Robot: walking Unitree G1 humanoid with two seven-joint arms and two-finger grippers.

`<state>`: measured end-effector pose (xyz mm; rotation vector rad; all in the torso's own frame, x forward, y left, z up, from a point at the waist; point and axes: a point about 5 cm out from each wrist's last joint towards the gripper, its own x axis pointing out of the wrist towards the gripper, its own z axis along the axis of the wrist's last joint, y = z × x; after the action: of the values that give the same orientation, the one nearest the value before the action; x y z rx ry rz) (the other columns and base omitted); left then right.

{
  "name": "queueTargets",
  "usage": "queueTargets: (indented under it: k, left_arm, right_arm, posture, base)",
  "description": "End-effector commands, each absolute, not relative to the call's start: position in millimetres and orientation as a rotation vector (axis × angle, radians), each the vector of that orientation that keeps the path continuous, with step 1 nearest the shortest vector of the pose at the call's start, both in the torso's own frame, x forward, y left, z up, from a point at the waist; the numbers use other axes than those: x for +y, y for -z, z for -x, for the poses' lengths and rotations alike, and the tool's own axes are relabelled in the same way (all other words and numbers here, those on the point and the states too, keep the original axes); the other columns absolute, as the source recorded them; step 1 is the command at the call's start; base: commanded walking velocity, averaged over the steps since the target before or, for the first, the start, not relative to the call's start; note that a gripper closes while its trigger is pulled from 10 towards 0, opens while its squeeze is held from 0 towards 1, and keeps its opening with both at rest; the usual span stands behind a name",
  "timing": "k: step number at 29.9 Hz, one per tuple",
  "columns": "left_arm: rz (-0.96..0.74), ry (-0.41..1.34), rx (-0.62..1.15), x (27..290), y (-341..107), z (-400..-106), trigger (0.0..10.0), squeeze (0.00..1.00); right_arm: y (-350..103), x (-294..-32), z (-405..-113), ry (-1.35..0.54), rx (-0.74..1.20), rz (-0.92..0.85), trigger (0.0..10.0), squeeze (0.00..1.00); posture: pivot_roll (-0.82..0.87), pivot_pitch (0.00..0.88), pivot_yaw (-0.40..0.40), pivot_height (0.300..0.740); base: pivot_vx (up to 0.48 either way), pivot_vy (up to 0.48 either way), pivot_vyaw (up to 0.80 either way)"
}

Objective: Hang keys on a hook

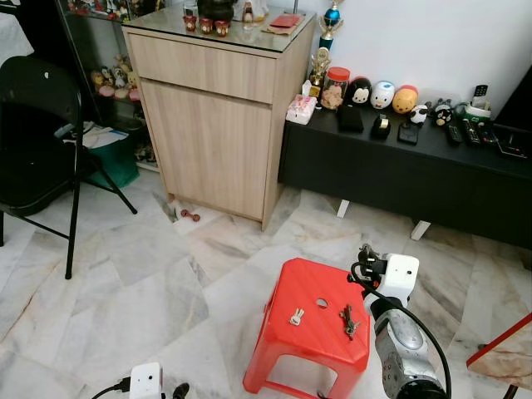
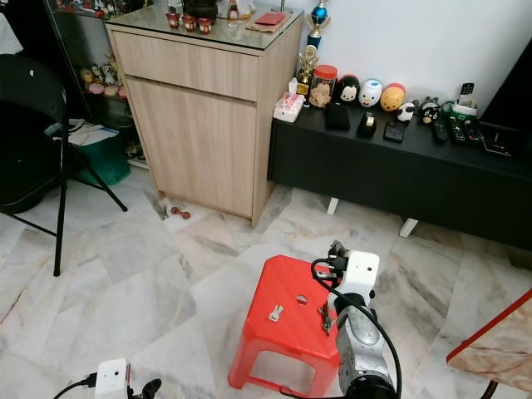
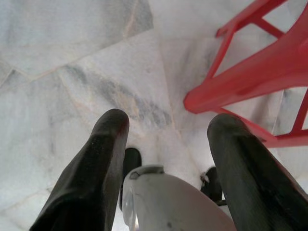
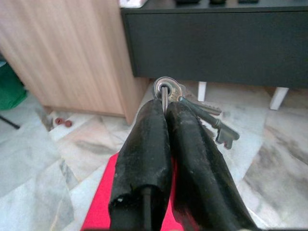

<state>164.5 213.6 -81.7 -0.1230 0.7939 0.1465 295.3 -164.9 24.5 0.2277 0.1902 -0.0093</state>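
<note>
I am holding my right gripper (image 4: 166, 103) over the right part of the red plastic stool (image 1: 287, 295), its two black fingers (image 4: 144, 144) pressed together and pinching the ring of a bunch of keys (image 4: 202, 115). The keys are sticking out past my fingertips, a long dark one hanging off to one side. From my head cameras another bunch (image 1: 348, 320) is showing at the stool's right edge, just beside my silver forearm.

A small white rabbit-shaped piece is lying flat on the stool's seat, left of a small round hole in the middle and apart from my gripper.

My left gripper (image 3: 166, 144) is hanging low beside the stool, its fingers spread wide and holding nothing, pointing down at the marble floor (image 3: 72, 72).

Beyond the stool, a wooden cabinet (image 1: 212, 116) is standing beside a low black console (image 1: 399, 166) that is carrying round toy figures and remote controls. A black folding chair (image 1: 37, 133) is standing at the far left.
</note>
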Motion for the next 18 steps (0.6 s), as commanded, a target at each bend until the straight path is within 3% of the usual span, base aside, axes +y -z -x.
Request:
queueTargets:
  k: [1, 11, 18]
  left_arm:
    - [0.118, -0.114, 0.801, 205.5, 83.3, -164.2, 10.0, 0.00]
    - [0.120, -0.113, 0.796, 204.2, 83.2, -164.5, 10.0, 0.00]
    - [0.125, -0.117, 0.796, 204.4, 83.1, -164.7, 10.0, 0.00]
  right_arm:
    - [-23.8, -175.5, -294.6, 0.044, 0.199, -0.235, 10.0, 0.00]
    - [-20.6, -176.2, -292.6, 0.064, 0.217, -0.236, 10.0, 0.00]
    - [-21.4, -177.2, -293.0, 0.067, 0.213, -0.231, 10.0, 0.00]
  posture:
    - [0.08, 0.000, -0.123, 0.740]
    - [0.08, 0.000, -0.128, 0.740]
    - [0.08, 0.000, -0.128, 0.740]
  base:
    - [0.000, -0.480, -0.77]
    - [0.000, -0.480, -0.72]
    - [0.000, -0.480, 0.00]
